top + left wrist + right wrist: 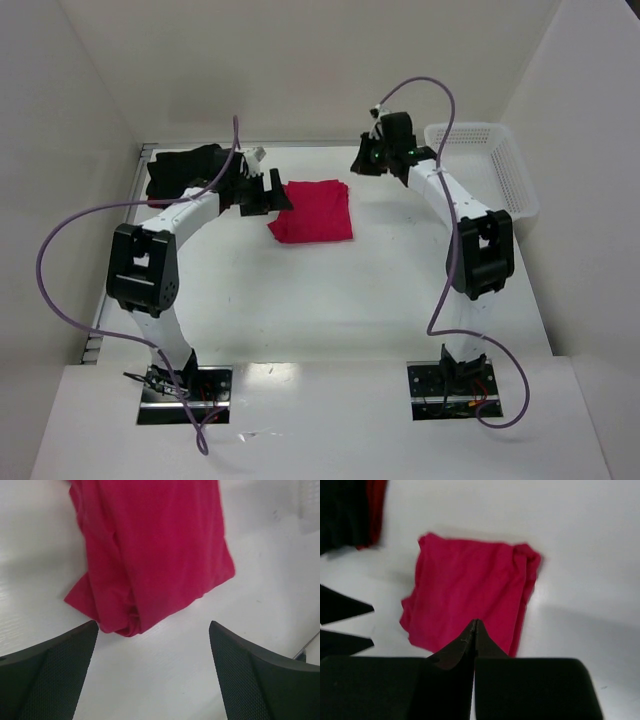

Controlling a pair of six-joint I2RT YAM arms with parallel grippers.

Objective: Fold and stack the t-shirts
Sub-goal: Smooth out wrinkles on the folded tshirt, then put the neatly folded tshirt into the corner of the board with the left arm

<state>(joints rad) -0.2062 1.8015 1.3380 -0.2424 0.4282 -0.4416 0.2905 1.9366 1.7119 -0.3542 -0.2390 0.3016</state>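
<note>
A bright crimson-pink t-shirt (313,211) lies as a folded rectangle in the middle of the table, with a bunched corner nearest my left gripper (278,195). In the left wrist view that gripper (153,630) stands wide open just short of the pink shirt (150,555), with only bare table between its fingers. My right gripper (364,159) hovers at the shirt's far right. In its own view it (475,621) is shut on nothing, above the pink shirt (470,590). A black t-shirt (185,170) sits at the back left, and a darker red one (377,505) peeks out beside the black one (345,510).
A white perforated basket (490,165) stands at the back right, beside the right arm. White walls enclose the table on three sides. The left gripper's open fingers (345,605) show at the left edge of the right wrist view.
</note>
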